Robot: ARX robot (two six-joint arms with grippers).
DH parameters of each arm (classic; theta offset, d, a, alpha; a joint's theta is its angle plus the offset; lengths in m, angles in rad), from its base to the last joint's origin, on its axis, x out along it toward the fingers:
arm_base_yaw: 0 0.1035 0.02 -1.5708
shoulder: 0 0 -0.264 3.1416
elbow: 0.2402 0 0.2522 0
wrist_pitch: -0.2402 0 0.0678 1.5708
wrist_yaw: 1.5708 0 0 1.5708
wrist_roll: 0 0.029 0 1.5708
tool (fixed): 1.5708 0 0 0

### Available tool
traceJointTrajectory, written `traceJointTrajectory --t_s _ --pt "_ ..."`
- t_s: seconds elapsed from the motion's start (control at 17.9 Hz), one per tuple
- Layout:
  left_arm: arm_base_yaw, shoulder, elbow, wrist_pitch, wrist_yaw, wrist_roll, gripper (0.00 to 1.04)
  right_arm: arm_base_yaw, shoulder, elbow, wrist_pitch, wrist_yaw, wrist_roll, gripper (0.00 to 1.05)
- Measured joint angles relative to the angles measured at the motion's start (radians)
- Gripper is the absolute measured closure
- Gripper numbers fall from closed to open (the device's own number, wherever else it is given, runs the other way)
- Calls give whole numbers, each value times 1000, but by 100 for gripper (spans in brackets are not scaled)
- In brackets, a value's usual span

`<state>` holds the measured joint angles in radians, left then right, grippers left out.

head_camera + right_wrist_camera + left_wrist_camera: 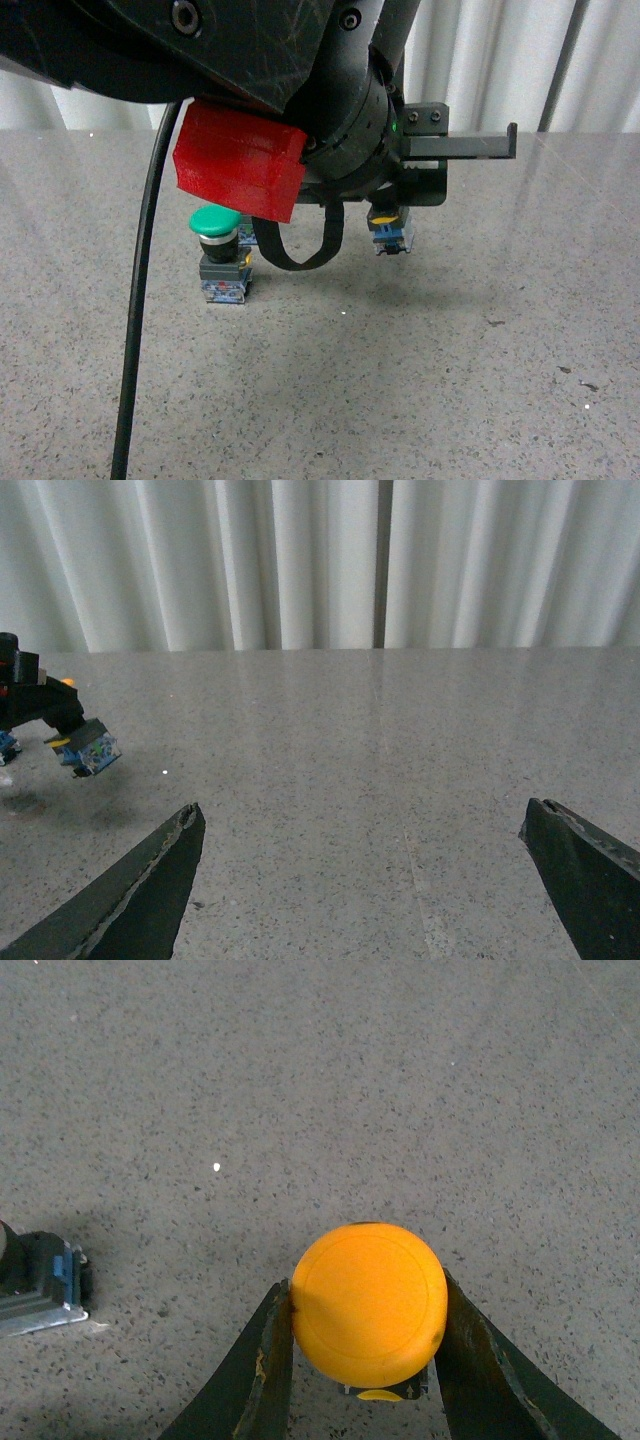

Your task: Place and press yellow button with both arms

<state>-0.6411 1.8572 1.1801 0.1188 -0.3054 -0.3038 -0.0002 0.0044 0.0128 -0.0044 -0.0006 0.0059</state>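
Left tool grips the yellow button above the counter, right of a green button; right tool released.

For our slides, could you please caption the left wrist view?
Left fingers grip the yellow button by its cap over the speckled table.

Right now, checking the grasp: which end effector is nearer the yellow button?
Left. The left end effector is shut on the yellow button; the right end effector hangs open, apart from it.
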Motion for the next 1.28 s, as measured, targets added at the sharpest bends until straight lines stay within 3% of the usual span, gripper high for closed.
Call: traceJointTrajectory --t_s 0.56,0.89,0.95,1.06,1.28 --pt "18 32 1 -44 42 -31 72 0 0 0 0 0 0 7" --pt "23 32 -21 53 78 -10 9 0 0 0 0 0 0 7" --pt "23 32 -34 93 74 -1 6 0 0 0 0 0 0 7" --pt "19 32 -95 320 -24 77 7 0 0 0 0 0 0 7" --pt "13 41 -134 548 -127 214 7 0 0 0 0 0 0 7"
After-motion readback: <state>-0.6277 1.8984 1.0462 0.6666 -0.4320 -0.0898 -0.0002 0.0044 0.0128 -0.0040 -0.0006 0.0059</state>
